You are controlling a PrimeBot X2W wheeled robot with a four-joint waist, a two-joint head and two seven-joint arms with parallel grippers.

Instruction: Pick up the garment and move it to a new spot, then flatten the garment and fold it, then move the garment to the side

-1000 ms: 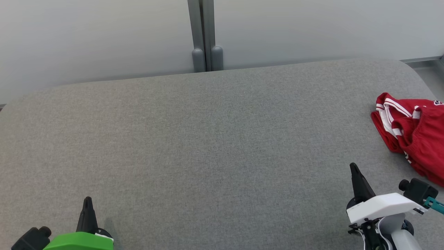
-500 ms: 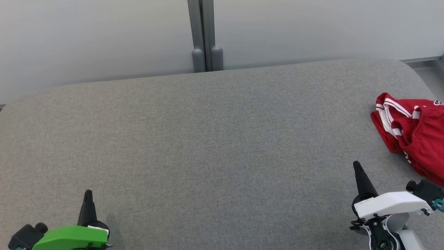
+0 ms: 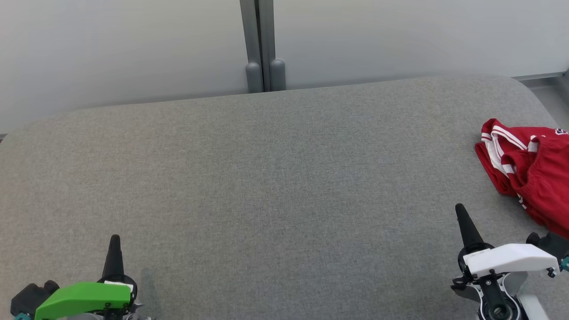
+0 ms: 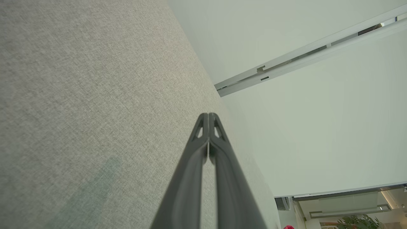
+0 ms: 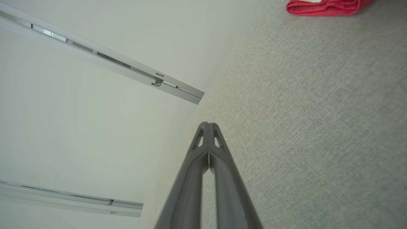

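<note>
Now, garment point(image 3: 529, 171): red with white striped trim, folded into a layered bundle at the far right of the grey padded surface point(image 3: 275, 178); the head view's right edge cuts part of it off.
Garment against my right gripper point(image 3: 459, 207): it lies ahead of my right fingertips and off to their right, near but apart, with bare grey cloth between us; nothing of mine touches it.
Garment from my right wrist: a red fold in the top right corner of that view, beyond the tips and to their right.
My right jaws: pressed together tip to tip, pinching nothing, pointing up the head view over the near right part of the surface.
Garment against my left gripper point(image 3: 114, 238): well apart, with nearly the whole width of the surface between us; I sit at the lower left.
My left jaws: pressed together as well, nothing between them, over bare cloth.
From my left wrist: a tiny red speck at the bottom edge, too small for me to say what it is.
Behind the surface: pale wall panels point(image 3: 133, 44) joined by a grey metal post point(image 3: 261, 44) near the middle of the far edge.
</note>
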